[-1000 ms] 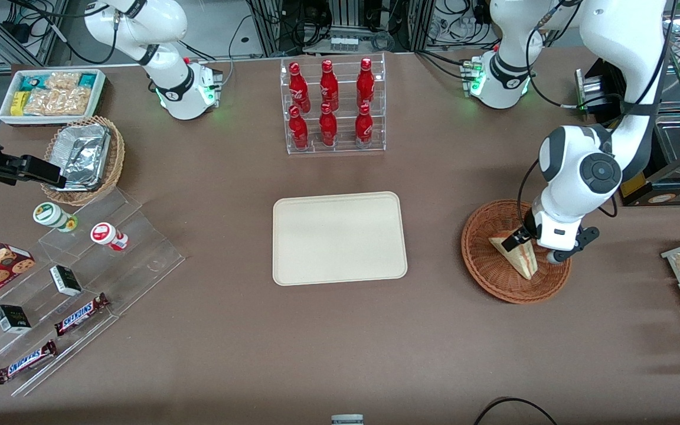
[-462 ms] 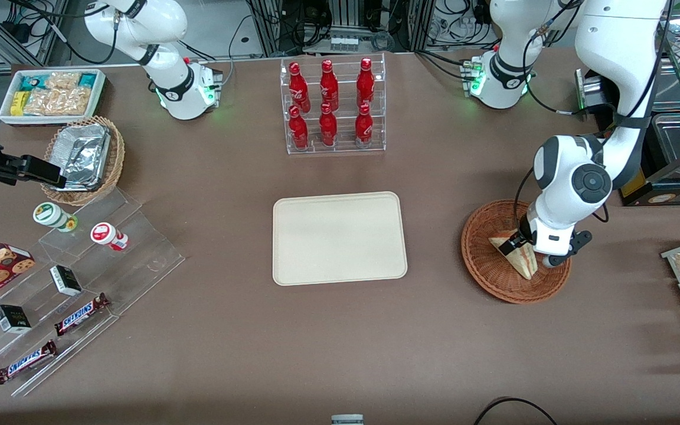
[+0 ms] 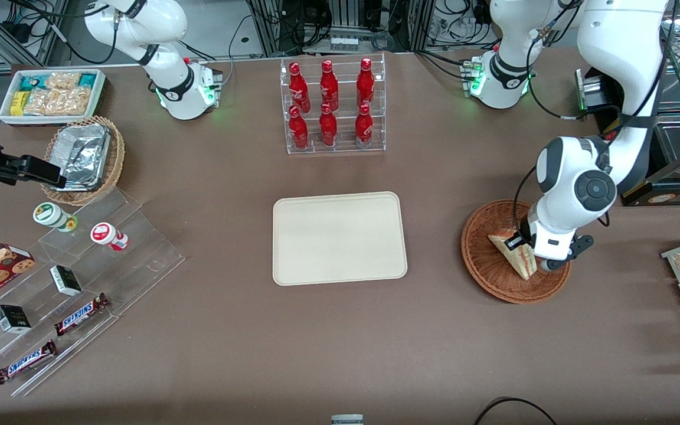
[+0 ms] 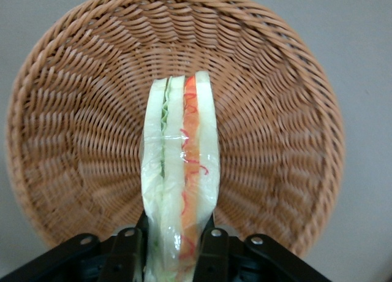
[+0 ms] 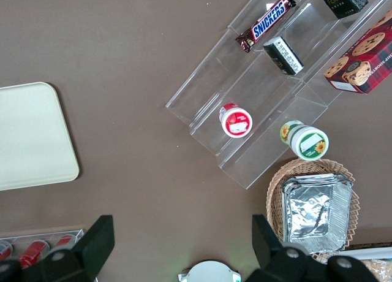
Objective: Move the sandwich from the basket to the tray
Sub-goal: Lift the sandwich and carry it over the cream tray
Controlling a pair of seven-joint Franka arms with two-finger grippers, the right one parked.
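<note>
A brown matte tabletop (image 3: 340,330) fills the scene, evenly lit, with cables and what may be metal equipment racks (image 3: 346,23) at twelve o'clock.

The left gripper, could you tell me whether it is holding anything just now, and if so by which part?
The gripper is shut on the sandwich, fingers pressing its two bread faces near one end, above the basket.

A: L arm pose?
B: Reaches down from its base w/ elbow bent, wrist pointing down over the basket (image 3: 493,277), toward working arm's end of table.
A: Gripper?
B: Gripper (image 4: 173,248) over the basket, fingers (image 4: 127,251) closed against both faces of the sandwich (image 4: 179,171), which stands on edge between them, wedge pointing away from the wrist.
</note>
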